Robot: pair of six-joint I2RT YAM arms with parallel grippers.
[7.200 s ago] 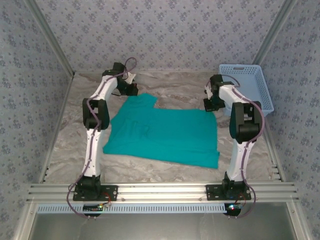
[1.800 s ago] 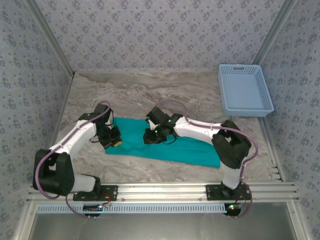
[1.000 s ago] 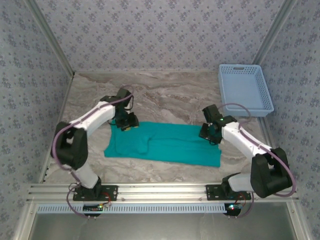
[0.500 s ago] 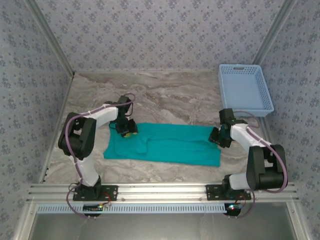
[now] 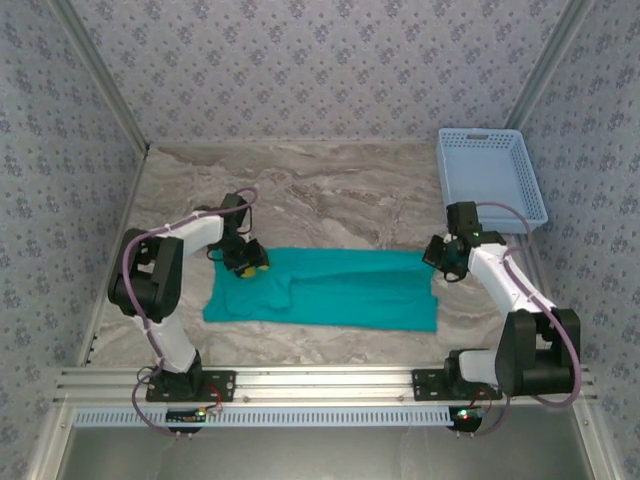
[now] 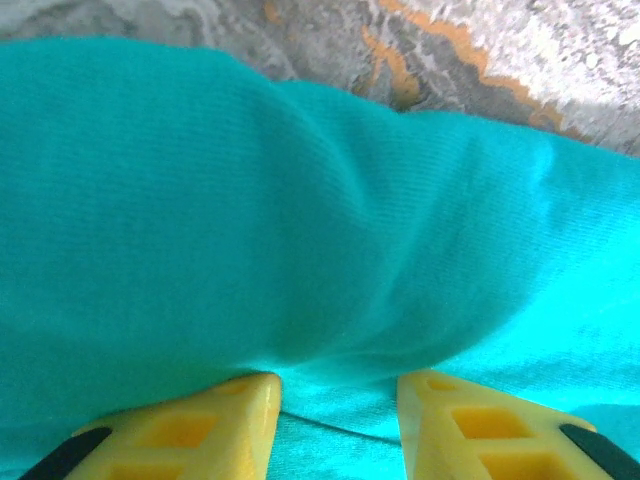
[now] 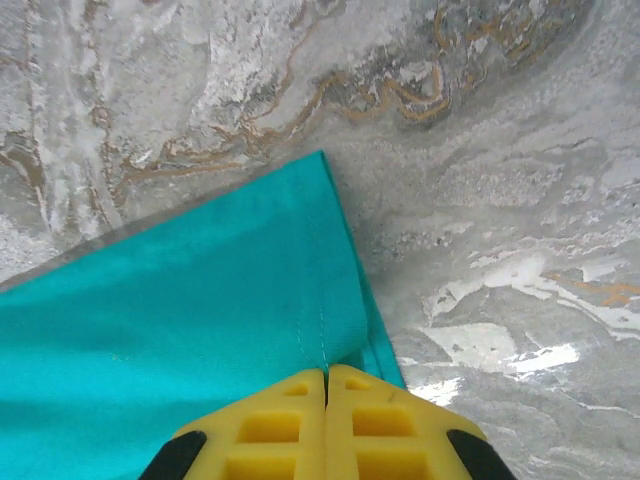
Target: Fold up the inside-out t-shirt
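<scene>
While the one t-shirt [image 5: 330, 290] lies as a long band across the near tabletop [image 5: 330, 195], bare marble is open far and left, and one basket [image 5: 490, 180] sits far right. At its far-left corner the left fingers [image 6: 215, 425] stand spread on the cloth; at its right hem the right fingers [image 7: 280, 430] are pressed together.

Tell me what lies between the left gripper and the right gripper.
In the top external view, the t-shirt, folded into a long band, spans the stretch between the left gripper and the right gripper; nothing else lies there.
</scene>
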